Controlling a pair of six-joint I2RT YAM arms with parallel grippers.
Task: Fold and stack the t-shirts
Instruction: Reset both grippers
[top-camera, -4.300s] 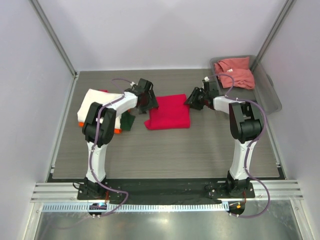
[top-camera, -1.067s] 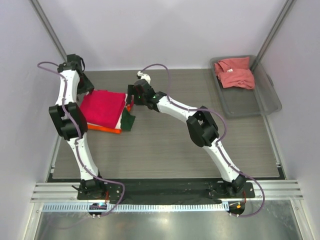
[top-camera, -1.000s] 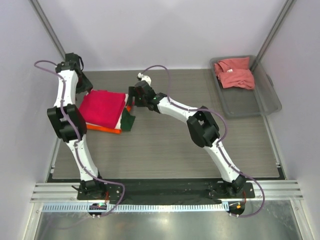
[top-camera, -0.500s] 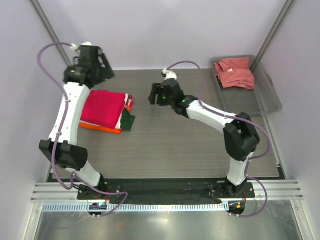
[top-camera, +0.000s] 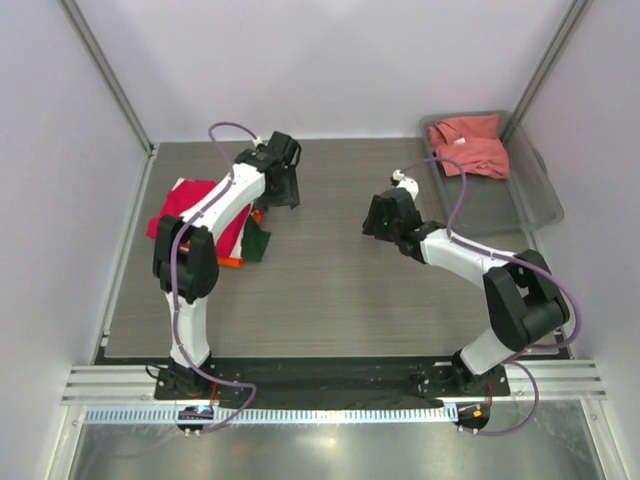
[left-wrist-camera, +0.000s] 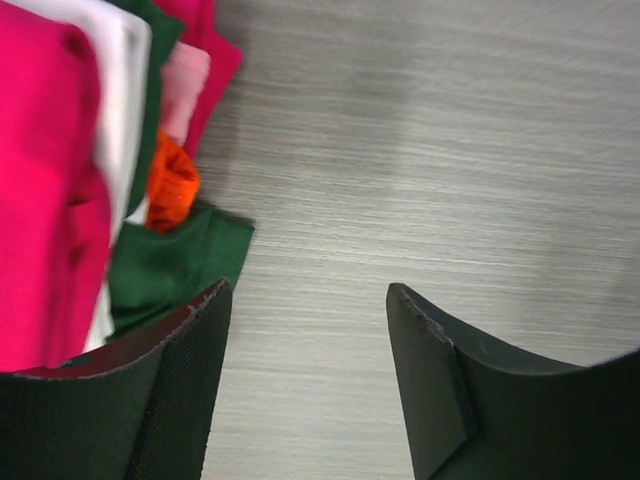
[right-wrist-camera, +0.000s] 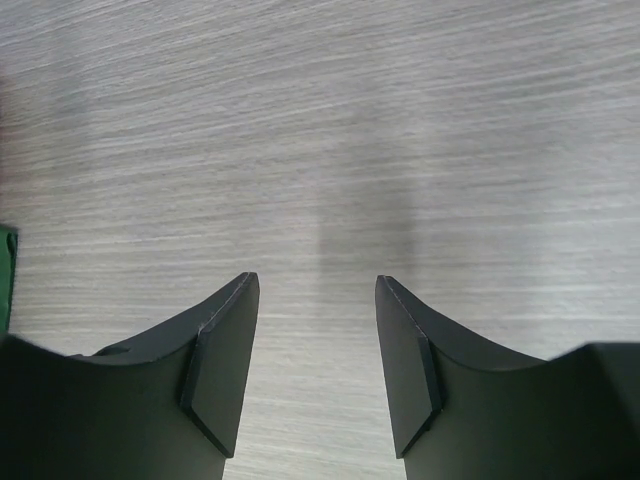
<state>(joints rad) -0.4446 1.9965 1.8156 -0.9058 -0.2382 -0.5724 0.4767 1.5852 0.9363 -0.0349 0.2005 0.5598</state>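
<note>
Folded crimson t-shirt (top-camera: 178, 208) tops the left stack (top-camera: 256, 243); salmon-pink t-shirt (top-camera: 470, 145) lies crumpled far right.

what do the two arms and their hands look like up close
Both the left arm and right arm have white tube links with black joint housings, and a thin purple cable loops loosely along each. The left hand and right hand are black, each with two broad flat fingers tapering to angled tips; no markings show.

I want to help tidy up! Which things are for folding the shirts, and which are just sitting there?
For the job:
- pile of folded shirts
- pink shirt

Just sitting there:
- grey tray, holding the pink shirt
- table
</note>
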